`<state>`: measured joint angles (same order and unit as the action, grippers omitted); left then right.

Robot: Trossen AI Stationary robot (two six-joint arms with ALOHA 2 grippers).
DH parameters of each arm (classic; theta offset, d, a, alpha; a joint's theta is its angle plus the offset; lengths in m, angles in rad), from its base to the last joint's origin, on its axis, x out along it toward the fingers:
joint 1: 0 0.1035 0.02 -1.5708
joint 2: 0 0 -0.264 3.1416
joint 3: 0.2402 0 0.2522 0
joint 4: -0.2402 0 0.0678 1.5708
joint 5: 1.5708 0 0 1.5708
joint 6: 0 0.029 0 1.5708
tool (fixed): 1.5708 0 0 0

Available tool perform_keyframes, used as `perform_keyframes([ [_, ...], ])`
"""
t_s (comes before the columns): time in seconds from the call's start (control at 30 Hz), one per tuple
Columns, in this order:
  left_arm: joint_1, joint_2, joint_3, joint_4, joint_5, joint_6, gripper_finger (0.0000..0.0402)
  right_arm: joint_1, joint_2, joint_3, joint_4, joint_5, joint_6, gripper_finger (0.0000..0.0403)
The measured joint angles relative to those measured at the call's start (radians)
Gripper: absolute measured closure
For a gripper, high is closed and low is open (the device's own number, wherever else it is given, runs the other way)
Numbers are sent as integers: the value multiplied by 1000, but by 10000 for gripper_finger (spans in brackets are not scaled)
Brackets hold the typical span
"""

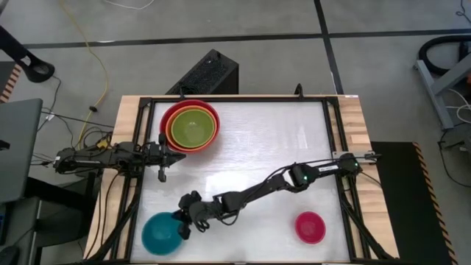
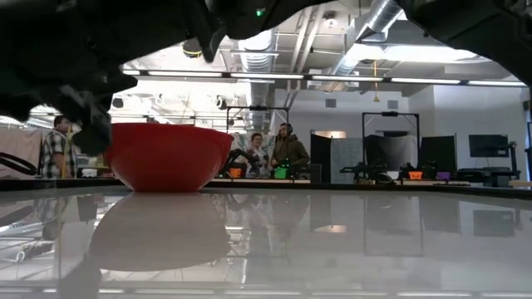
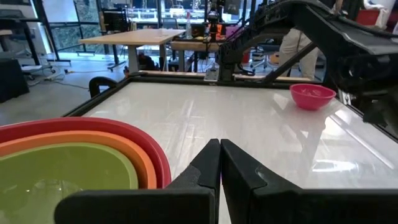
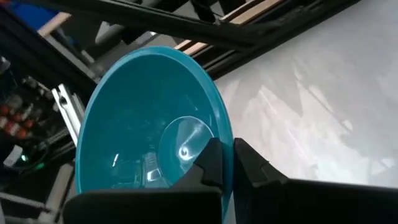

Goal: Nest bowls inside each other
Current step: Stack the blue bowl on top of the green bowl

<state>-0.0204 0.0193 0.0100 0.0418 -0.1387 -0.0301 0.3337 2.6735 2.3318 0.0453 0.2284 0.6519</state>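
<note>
The white table (image 1: 272,147) carries everything, framed by dark rails on a wooden top. Both dark arms lie across it. The right arm reaches from the right side diagonally toward the near left corner, and the left arm comes in from the left edge about halfway along the table.

The red bowl (image 1: 171,112), the largest, stands at the far left of the table. The orange bowl (image 1: 174,121) sits inside it, and the lime green bowl (image 1: 193,126) sits inside the orange one, so three are already nested. In the low view the red bowl (image 2: 166,156) rests upright on the glossy surface, with people visible in the room behind it.

The teal bowl (image 1: 162,232) is at the near left corner, apart from the stack. The right gripper (image 1: 182,221) is at its rim on the side facing the table's middle. The right wrist view shows its two fingers pinched on the rim of the teal bowl (image 4: 137,118), one finger inside the wall and one outside, with the bowl's rim between them.

The magenta pink bowl (image 1: 310,227), the smallest, stands alone at the near right, well apart from the others and untouched.

The left gripper (image 3: 220,163) hovers just beside the red bowl's rim, its fingers pressed together on nothing
</note>
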Motion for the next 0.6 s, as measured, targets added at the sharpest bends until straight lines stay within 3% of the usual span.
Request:
perform_keyframes([
  [0.17, 0, 0, 0, 0, 0, 0, 401, -42, -88, 0, -149, -55, -64, 387],
  [0.3, 0, 0, 0, 0, 0, 0, 401, -64, -199, 1, -400, -67, -131, 387],
  [0.43, 0, 0, 0, 0, 0, 0, 401, -61, -302, 1, -719, -36, -156, 387],
  [0.6, 0, 0, 0, 0, 0, 0, 401, -70, -441, 0, -947, 48, -163, 387],
])
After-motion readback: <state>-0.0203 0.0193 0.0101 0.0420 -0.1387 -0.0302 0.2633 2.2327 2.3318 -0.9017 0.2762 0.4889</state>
